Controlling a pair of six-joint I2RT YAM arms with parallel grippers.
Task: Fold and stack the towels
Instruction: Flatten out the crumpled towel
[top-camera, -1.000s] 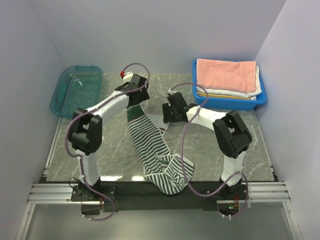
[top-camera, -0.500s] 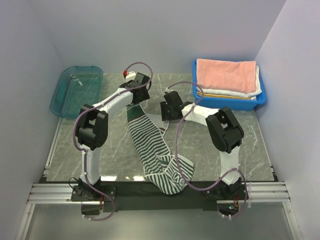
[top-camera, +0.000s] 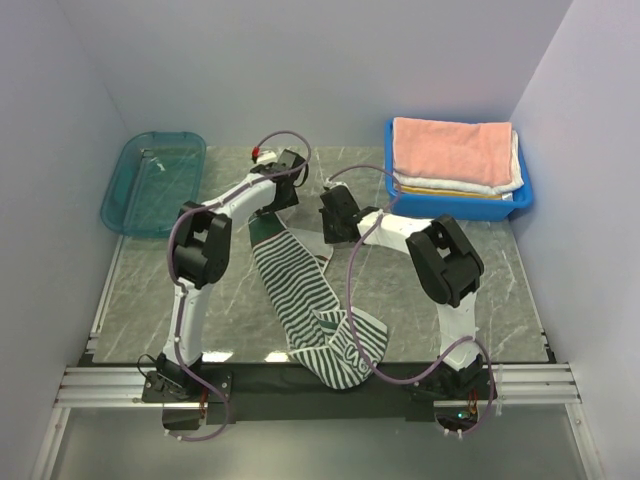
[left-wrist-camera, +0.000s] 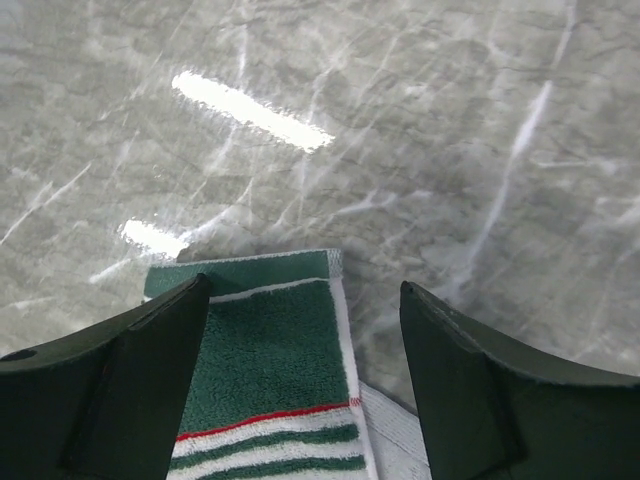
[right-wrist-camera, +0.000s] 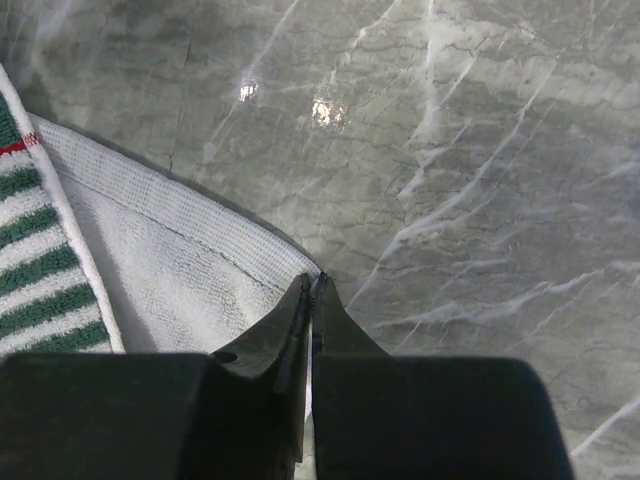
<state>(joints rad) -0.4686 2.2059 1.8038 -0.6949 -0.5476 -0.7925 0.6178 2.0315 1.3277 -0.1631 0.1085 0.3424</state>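
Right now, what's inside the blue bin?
A folded salmon pink towel lies on top, a white towel under it, a yellowish towel edge lowest. The blue bin floor and anything deeper are covered.

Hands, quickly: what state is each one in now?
Left hand: open over the striped towel's green end.
Right hand: closed at its white corner; grip unclear.

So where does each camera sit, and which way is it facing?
Top: above and behind, looking down on the table; both arms show, bases nearest.
Left wrist: on that wrist, facing down past the open left gripper at the striped towel's green end.
Right wrist: facing down past the right gripper, shut on the striped towel's white corner.
Shared: all see that towel and table.
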